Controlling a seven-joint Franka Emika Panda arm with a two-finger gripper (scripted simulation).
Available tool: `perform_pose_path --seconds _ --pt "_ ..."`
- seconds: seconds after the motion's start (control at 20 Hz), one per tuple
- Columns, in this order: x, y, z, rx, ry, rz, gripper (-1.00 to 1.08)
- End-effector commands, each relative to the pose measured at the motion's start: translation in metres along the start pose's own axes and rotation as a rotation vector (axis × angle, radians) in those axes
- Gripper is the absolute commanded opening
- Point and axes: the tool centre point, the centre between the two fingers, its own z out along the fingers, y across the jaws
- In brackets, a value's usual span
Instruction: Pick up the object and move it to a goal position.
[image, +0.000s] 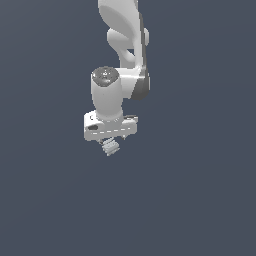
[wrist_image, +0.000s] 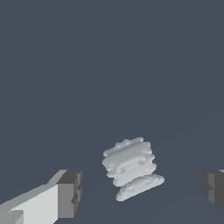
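The white arm (image: 122, 60) hangs down over a plain dark floor (image: 200, 200) in the exterior view; its gripper (image: 111, 144) sits just above the object (image: 110, 147), whose ribbed shape is only partly seen there; the wrist view shows more: the fingers (wrist_image: 70, 192) stand wide apart, holding nothing, with the pale ridged object (wrist_image: 131, 168) tilted between them, touching neither.

Both views are flat simulator renders, evenly and dimly lit against a plain slate-blue backdrop. The white arm (image: 120, 60) shows soft shading, brighter above. No glare or cast shadows appear. Edges look slightly jagged, and the small ribbed piece (wrist_image: 130, 165) looks soft and blocky up close.
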Motion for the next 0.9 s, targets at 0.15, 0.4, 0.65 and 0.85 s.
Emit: perform_pose_path --seconds 0.15,0.4,0.65,0.85 --pt "-0.012 0.005 0.019 0.012 -0.007 -0.125 1.00" --pt "-0.023 0.009 0.034 0.024 -0.011 -0.231 1.00" --pt "-0.031 0.011 0.045 0.033 -0.013 -0.309 1.00" --pt "-0.035 0.012 0.051 0.038 -0.013 -0.350 1.00"
